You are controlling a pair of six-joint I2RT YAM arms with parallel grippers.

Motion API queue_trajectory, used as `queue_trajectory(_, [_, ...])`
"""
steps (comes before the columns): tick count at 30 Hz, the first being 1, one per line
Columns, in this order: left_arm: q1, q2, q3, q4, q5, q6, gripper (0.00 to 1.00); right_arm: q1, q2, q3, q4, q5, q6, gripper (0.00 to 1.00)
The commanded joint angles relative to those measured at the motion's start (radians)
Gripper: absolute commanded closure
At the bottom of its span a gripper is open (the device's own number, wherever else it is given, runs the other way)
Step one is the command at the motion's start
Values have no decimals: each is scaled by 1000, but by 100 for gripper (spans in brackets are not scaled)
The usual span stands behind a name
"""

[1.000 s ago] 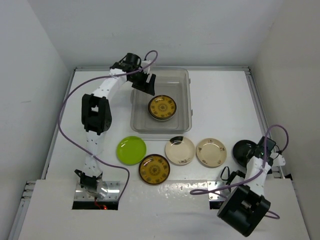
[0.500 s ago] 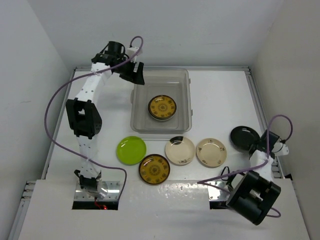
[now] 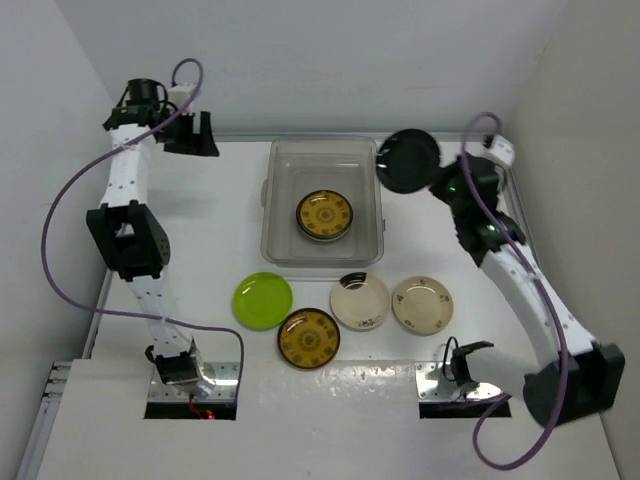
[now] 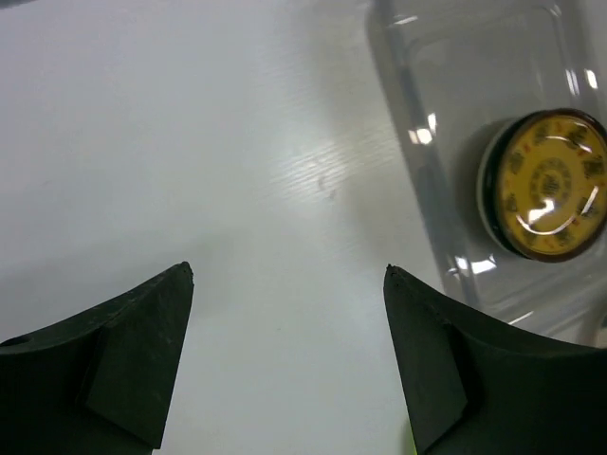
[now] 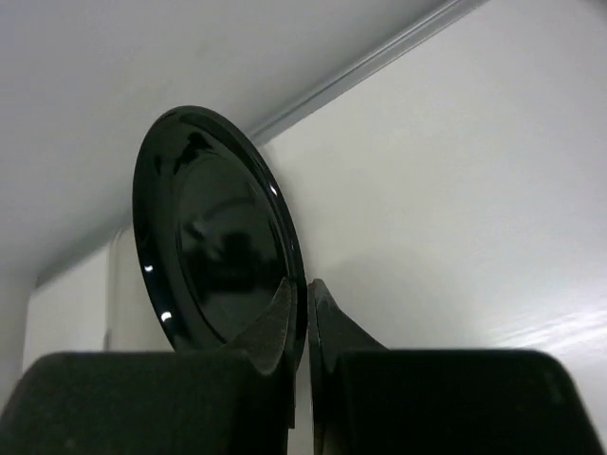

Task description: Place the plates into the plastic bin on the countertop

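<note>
My right gripper is shut on the rim of a black plate, held in the air just right of the plastic bin. One amber patterned plate lies in the bin. On the countertop in front of the bin lie a lime green plate, a second amber plate and two cream plates. My left gripper is open and empty, up at the far left, left of the bin.
White walls close in the countertop at the back and both sides. A purple cable loops out from the left arm, another trails by the right arm's base. Metal mounting plates sit at the near edge.
The right gripper shut on the black plate at the near right, lifted it and carried it to the bin's far right corner. The left gripper moved left, away from the bin.
</note>
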Motion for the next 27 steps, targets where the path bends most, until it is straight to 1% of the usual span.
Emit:
queue_trajectory(1, [73,-102,-46,-3,-7,3,17,175,217,117,34,-77,-60,100])
queue_trajectory(3, [115,-128,-75,-3,2,3,18,222,305,164,15,-159,-76,100])
queue_trajectory(4, [127,-138,-108,-3,11,3,18,234,428,254,6,-219,-76,100])
queue_trajectory(5, [145,-148,-127,-3,11,3,18,242,466,287,-27,-265,-68,100])
queue_trajectory(6, [155,-159,-148,-3,11,14,18,243,503,356,-67,-282,-59,100])
queue_trajectory(7, [155,-182,-193,-3,11,29,18,243,607,417,-83,-343,-63,100])
queue_trajectory(8, [168,-194,-216,-3,11,38,18,249,638,471,-116,-350,-71,100])
queue_trajectory(10, [178,-226,-288,-3,2,58,18,257,727,519,-138,-383,-100,100])
queue_trajectory(12, [178,-240,-325,-3,-12,72,18,260,779,550,-152,-408,-125,100])
queue_trajectory(15, [187,-240,-363,-3,-12,81,19,257,853,594,-164,-494,-131,99])
queue_trajectory(17, [187,-240,-363,-3,2,81,19,260,897,617,-172,-513,-152,87])
queue_trajectory(18, [187,-240,-363,-3,11,72,19,262,908,629,-219,-513,-168,75])
queue_trajectory(19, [187,-240,-363,-3,11,72,19,260,928,669,-239,-513,-198,42])
queue_trajectory(20, [187,-231,-363,-3,11,72,19,260,931,684,-259,-513,-211,28])
queue_trajectory(22, [187,-231,-354,-3,20,72,19,257,919,738,-381,-503,-256,15])
queue_trajectory(23, [187,-231,-354,-3,20,72,19,256,887,753,-441,-440,-269,8])
queue_trajectory(24, [187,-222,-354,-3,20,72,19,248,821,734,-465,-427,-275,6])
queue_trajectory(26, [187,-222,-354,-3,20,72,19,194,725,657,-442,-381,-220,3])
queue_trajectory(27, [187,-222,-354,-3,20,72,19,140,556,455,-430,-367,-194,3])
